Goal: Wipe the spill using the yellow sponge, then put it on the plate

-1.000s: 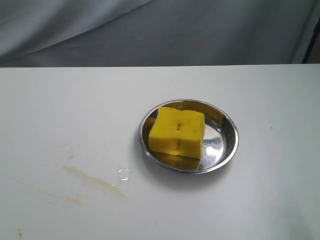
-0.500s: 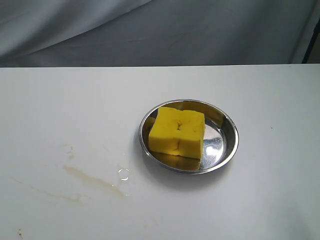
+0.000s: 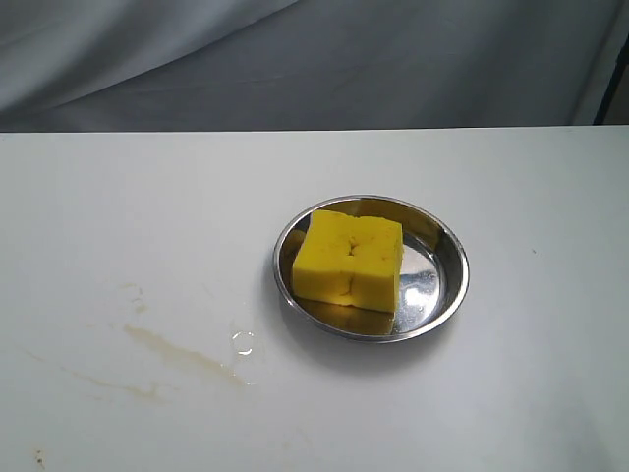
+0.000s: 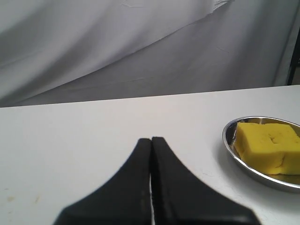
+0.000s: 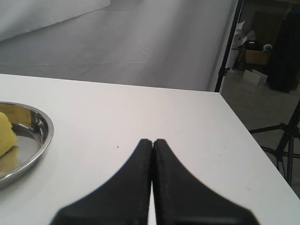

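Yellow sponge (image 3: 349,261) in plate (image 3: 425,285), spill streaks (image 3: 172,351) on table (image 3: 98,197) nearby; L pincer (image 4: 151,140) & R pincer (image 5: 153,141) clenched, empty.

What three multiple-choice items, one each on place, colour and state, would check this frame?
1. Where is the yellow sponge? A in a gripper; B in the plate; C on the floor.
2. What colour is the spill? A brownish; B blue; C green.
3. How is the left gripper? A wide open; B shut on the sponge; C shut, empty.
Key: B, it sits inside the steel rim; A, faint brown streaks on the table; C, its tips meet with nothing between.
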`<state>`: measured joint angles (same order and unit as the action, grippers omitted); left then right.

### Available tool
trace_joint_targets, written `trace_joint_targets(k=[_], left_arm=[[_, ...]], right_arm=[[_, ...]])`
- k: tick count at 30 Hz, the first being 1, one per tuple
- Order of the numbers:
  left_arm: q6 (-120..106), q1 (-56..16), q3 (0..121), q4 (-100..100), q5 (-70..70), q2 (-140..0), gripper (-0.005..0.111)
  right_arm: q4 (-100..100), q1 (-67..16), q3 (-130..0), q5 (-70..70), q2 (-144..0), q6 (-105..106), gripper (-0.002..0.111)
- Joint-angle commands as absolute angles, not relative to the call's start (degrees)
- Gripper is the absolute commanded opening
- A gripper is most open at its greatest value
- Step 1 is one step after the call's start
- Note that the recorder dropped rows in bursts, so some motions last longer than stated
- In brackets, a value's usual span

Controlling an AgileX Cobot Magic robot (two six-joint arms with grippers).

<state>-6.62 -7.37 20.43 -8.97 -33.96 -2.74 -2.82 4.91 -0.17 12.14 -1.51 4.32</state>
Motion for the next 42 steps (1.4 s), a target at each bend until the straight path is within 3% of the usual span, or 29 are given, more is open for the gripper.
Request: trace_joint_targets(k=[1,9,16,27,32,42], left_arm=[[-6.1,-7.3,20.1,-9.6,-32.8,-2.7,0.000],[-6.5,-6.5,19.6,-6.0,-31.8,-0.5,0.000],[-6.2,0.4,12.5,-8.8,-10.0,0.0,0.000],[-6.2,1.5,0.0,-8.3,-9.7,0.0,0.000],[-6.4,1.5,0.0,-7.9,-16.0,0.0,0.000],[-6.3,1.5,0.0,-8.6,-16.0,0.0,0.000]], right_arm=[[-2.6,5.2,0.0,11.7,-1.2,4.3,0.000],[-2.6,5.2,0.0,11.7,-1.2,4.3,0.000],[-2.6,5.2,0.0,11.6,-1.0,4.3,0.000],[-2.6,5.2,0.0,11.6,-1.0,4.3,0.000],[-2.6,5.2,0.0,11.6,-1.0,4.3,0.000],[-2.6,5.2,0.0,11.6,-1.0,4.3,0.000]])
